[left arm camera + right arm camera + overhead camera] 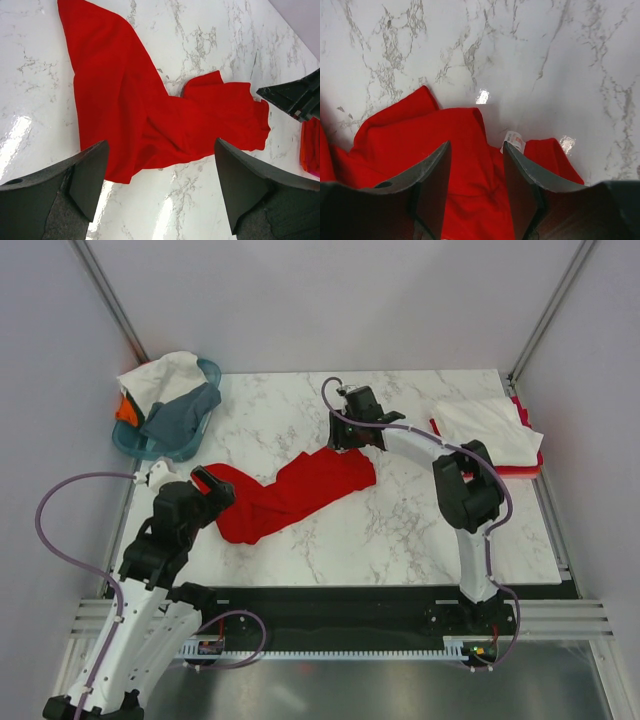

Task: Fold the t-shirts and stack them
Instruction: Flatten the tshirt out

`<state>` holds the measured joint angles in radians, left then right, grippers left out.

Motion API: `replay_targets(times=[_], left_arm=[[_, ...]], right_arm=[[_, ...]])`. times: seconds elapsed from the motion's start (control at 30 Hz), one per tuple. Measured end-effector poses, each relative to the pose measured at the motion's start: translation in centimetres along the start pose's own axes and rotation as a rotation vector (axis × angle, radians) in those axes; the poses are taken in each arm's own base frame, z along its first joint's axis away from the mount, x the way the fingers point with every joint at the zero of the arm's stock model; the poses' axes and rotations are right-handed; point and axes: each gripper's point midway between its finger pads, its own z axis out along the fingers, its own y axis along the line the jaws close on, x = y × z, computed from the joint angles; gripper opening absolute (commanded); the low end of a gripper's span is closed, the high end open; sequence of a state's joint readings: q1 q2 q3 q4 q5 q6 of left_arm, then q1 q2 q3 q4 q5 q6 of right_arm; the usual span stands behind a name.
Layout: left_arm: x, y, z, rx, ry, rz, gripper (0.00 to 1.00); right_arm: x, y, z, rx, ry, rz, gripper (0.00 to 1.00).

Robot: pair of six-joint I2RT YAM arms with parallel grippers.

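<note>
A bright red t-shirt [290, 495] lies crumpled in a long diagonal heap on the marble table [400, 530]. My left gripper [210, 485] is open and empty at the shirt's lower-left end; in the left wrist view [160, 180] its jaws hover wide apart over the shirt's edge [150, 110]. My right gripper [345, 435] is at the shirt's upper-right end. In the right wrist view [476, 170] its jaws stand apart, straddling a ridge of the red cloth [470, 200] beside a white label [512, 141].
A teal basket [195, 445] at the back left holds white, grey and orange shirts. A folded white shirt [490, 425] lies on a red one [530, 468] at the back right. The right gripper's tip [295, 97] shows in the left wrist view.
</note>
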<state>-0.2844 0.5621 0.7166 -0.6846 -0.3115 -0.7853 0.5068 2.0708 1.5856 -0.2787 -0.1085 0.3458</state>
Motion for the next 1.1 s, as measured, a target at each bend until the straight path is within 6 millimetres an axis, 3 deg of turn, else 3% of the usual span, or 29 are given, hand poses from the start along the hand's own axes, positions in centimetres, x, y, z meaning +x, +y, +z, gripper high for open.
replay_targets(times=[0.17,0.37,0.4,0.53,0.8,0.93,1.03,1.1], left_arm=[[0.6,0.3,0.1,-0.009,0.020,0.006,0.93],[1.4,0.5,0.5,-0.022,0.057,0.017,0.93],[1.5,0.6,0.5,-0.024,0.060,0.018,0.93],[1.7,0.7,0.7,-0.032,0.068,0.021,0.93],[2.6,0.9,1.7,-0.062,0.109,0.035,0.93],[3.4,0.6,3.0,-0.080,0.152,0.046,0.93],[3.4,0.2,4.0,-0.108,0.182,0.059,0.93],[2.9,-0.5,4.4,-0.107,0.182,0.059,0.93]], right_arm=[[1.3,0.7,2.2,-0.018,0.051,-0.010,0.53],[2.4,1.3,3.5,-0.027,0.083,-0.018,0.49],[2.3,1.4,3.6,-0.031,0.083,-0.021,0.45],[1.6,2.2,3.9,-0.055,0.072,-0.036,0.00],[0.3,2.6,3.3,-0.069,0.045,-0.031,0.00],[-3.2,3.0,-0.4,-0.105,-0.021,-0.007,0.00],[-8.5,2.5,-6.7,-0.143,-0.160,0.020,0.00],[-10.6,1.6,-12.1,-0.137,-0.252,0.029,0.00]])
